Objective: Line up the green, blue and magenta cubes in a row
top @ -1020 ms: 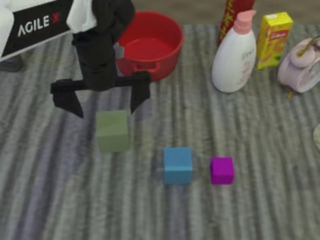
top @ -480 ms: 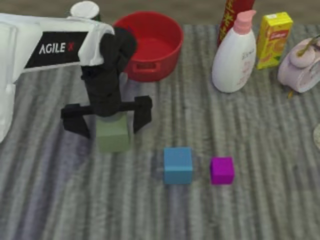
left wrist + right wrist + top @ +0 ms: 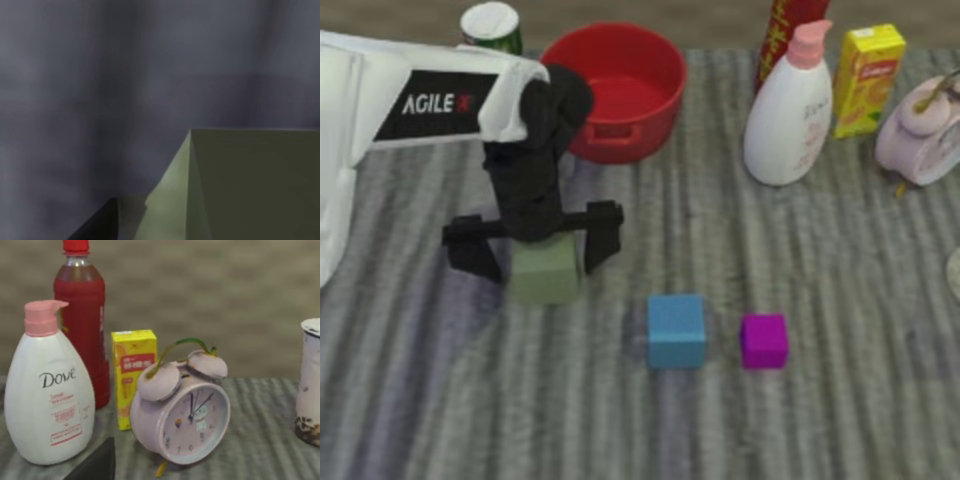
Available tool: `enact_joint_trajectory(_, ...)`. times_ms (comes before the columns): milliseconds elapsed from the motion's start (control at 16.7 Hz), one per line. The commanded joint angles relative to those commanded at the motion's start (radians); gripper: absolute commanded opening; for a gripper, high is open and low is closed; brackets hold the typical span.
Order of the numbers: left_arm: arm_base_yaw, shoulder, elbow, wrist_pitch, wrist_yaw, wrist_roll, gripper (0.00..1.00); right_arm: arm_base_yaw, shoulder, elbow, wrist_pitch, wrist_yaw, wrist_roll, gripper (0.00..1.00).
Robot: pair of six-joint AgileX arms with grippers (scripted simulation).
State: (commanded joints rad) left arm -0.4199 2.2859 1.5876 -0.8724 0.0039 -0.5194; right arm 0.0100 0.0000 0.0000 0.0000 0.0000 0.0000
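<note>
Spread wide, the left arm's black two-finger gripper (image 3: pixel 532 247) hangs low over the dull sage-green matte cube (image 3: pixel 544 274), its fingers standing apart on either side of the cube's upper part, one at the top view's left and one at its right. Whether either finger touches the cube cannot be told from above. The left wrist view is filled by a close corner of the green cube (image 3: pixel 235 190) against the grey cloth, with a dark fingertip (image 3: pixel 97 225) at the picture's edge.

To the right of the green cube and a little nearer the bottom of the top view sits the sky-blue matte cube (image 3: pixel 676 330), apart from it. Just beyond that, with a small gap, lies the smaller bright magenta cube (image 3: pixel 764 341), roughly level with the blue one. All three rest on the grey ribbed tablecloth (image 3: pixel 840 400).

Behind the gripper stands a round red plastic bowl (image 3: pixel 617 90), and a green can with a white top (image 3: pixel 491 26) sits at the far edge. Toward the right are a white lotion bottle with a pink pump (image 3: pixel 790 108), a red drink bottle (image 3: pixel 786 35), a yellow juice carton (image 3: pixel 867 78) and a pale pink twin-bell alarm clock (image 3: pixel 927 131).

The right arm is out of the top view; its wrist camera faces the lotion bottle, carton and clock.
</note>
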Motion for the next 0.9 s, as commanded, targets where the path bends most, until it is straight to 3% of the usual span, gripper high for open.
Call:
enact_joint_trajectory(660, 0.000, 0.000, 0.000, 0.000, 0.000, 0.000, 0.02, 0.000, 0.000, 0.000, 0.000, 0.000, 0.000, 1.00)
enact_joint_trajectory(900, 0.000, 0.000, 0.000, 0.000, 0.000, 0.000, 0.00, 0.000, 0.000, 0.000, 0.000, 0.000, 0.000, 1.00)
